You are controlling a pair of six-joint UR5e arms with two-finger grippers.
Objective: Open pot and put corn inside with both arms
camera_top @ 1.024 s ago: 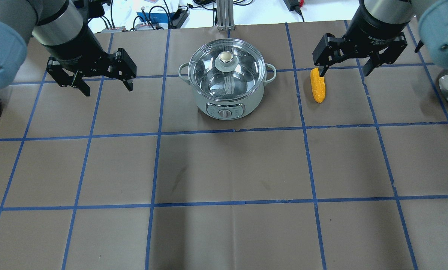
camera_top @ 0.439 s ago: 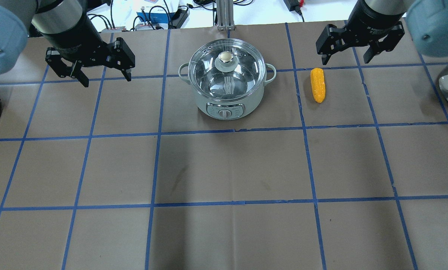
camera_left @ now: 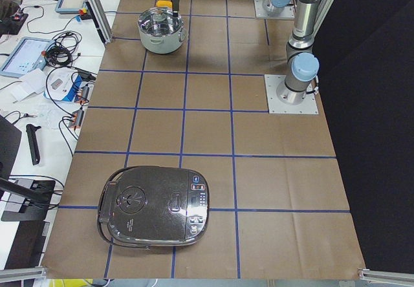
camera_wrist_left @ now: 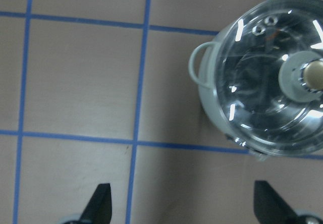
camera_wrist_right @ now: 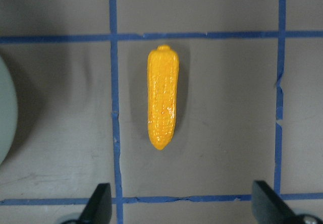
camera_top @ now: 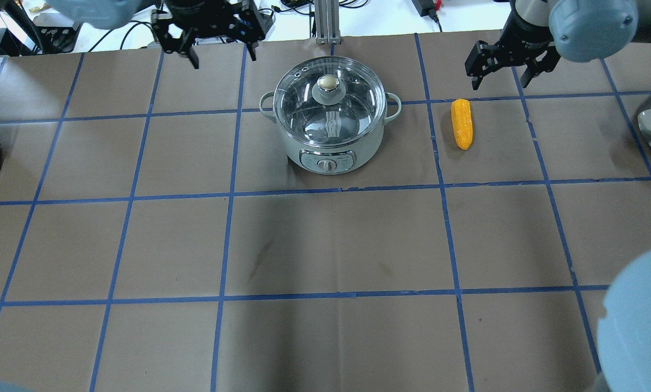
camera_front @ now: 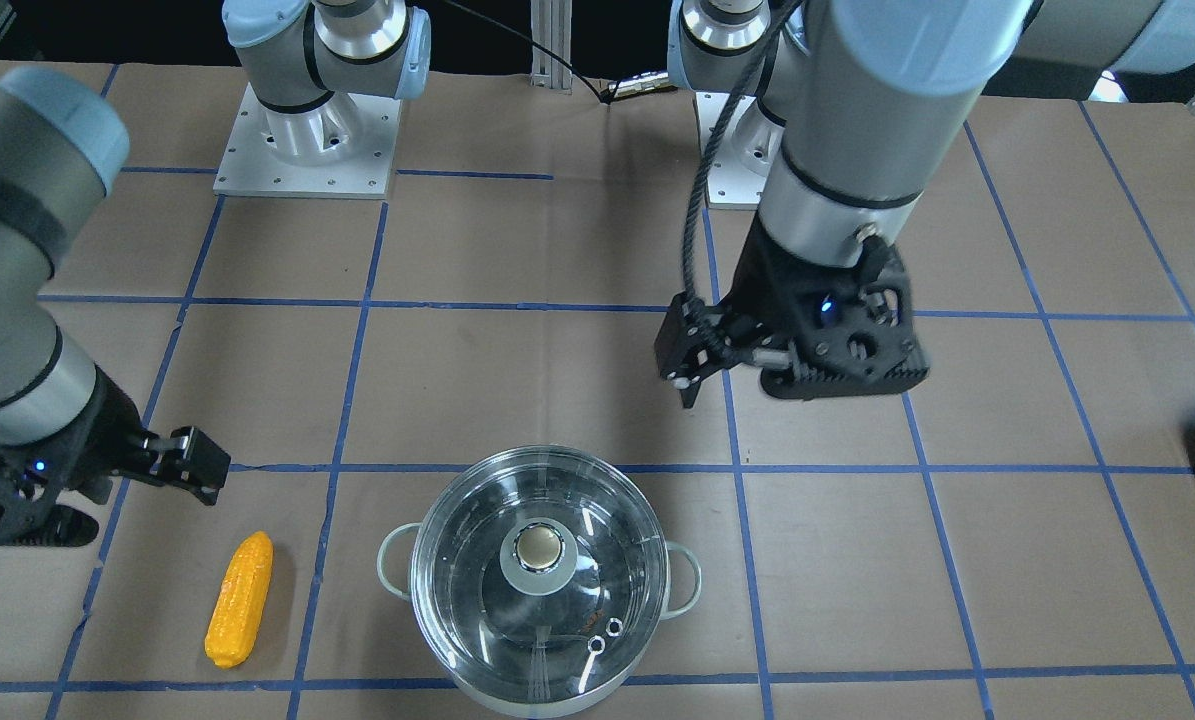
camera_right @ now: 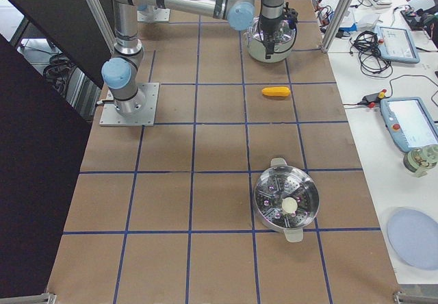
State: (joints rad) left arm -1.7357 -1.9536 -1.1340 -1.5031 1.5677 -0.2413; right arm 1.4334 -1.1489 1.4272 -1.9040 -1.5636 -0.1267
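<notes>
Fingers (camera_wrist_left: 98, 204) of the left gripper (camera_top: 224, 57) stand wide apart with nothing between them; the right gripper (camera_top: 498, 81) is spread as wide and is as empty; both hang well above the bench (camera_top: 330, 245), which I take as a staging pose that gives each wrist camera a look at its target. The bench is brown, gridded in blue tape; the pot (camera_top: 298, 149) sits near the far edge, away from the robot's bases and about midway between the two ends, probably so that either arm can reach it. Its glass lid (camera_top: 352, 109) is seated on the rim, so the pot is closed and the opening step is not yet done; the left gripper hangs off the pot's left side, not over it, and would need to shift inward to straddle the lid. The corn (camera_top: 461, 124) lies flat, apart from the pot toward the right end, its length running from far edge to near edge; the right wrist view shows it centred between the fingertips, so a close across its narrow width looks feasible. The knob (camera_top: 329, 83) at the lid's centre is the likely grip point.
</notes>
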